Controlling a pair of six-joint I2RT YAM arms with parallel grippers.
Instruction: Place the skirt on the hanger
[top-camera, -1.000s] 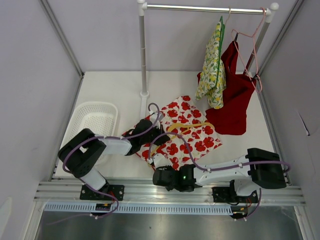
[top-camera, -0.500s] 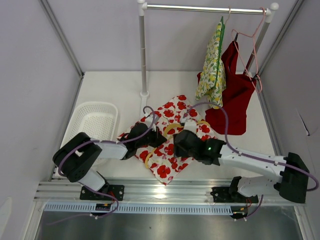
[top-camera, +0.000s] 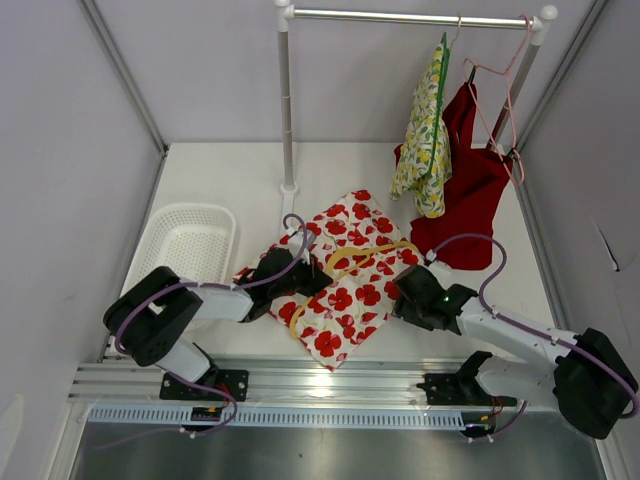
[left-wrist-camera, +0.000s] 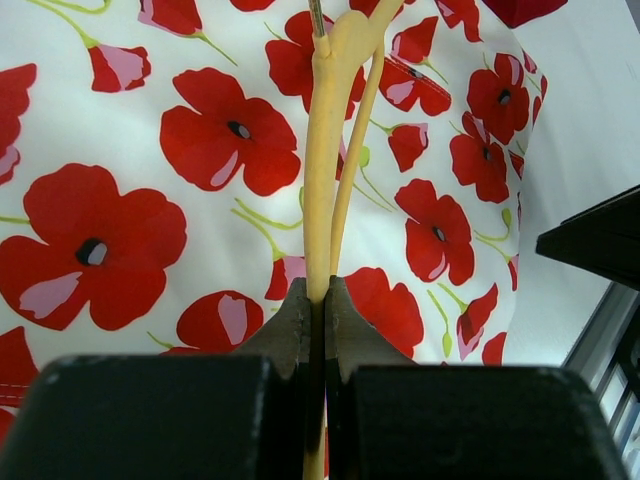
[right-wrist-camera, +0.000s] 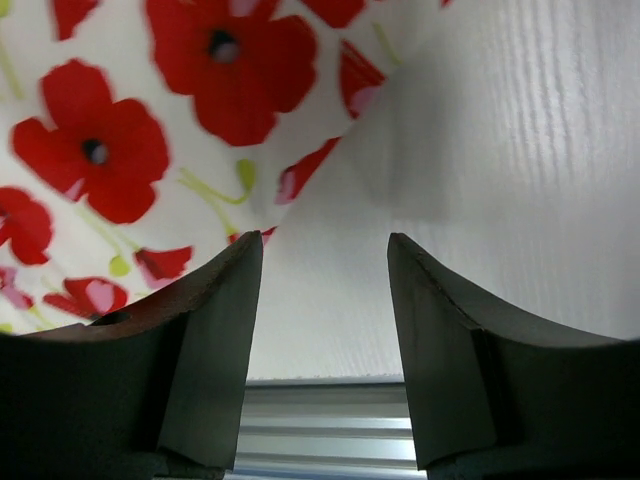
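Left tool is clamped on the yellow hanger — jaws pressed together on its thin bar, with no gap showing. From that pinch the hanger's two yellow strands run away across the cloth and meet at a neck. All of it lies on top of the skirt, white cloth printed with red poppies.

Over to the right tool — jaws apart and nothing between them. Its left finger sits over the poppy cloth and its right finger over the bare desk. The skirt's edge runs under the left finger.

From above, the skirt lies spread in the middle of the desk, toward the near edge. The hanger loops over its upper half. The left tool reaches in at the skirt's left side, and the right tool is at its right side.

A white basket sits by the left edge. At the far edge stands a rail. A yellow-flowered garment and a red garment hang from it near the far right corner.
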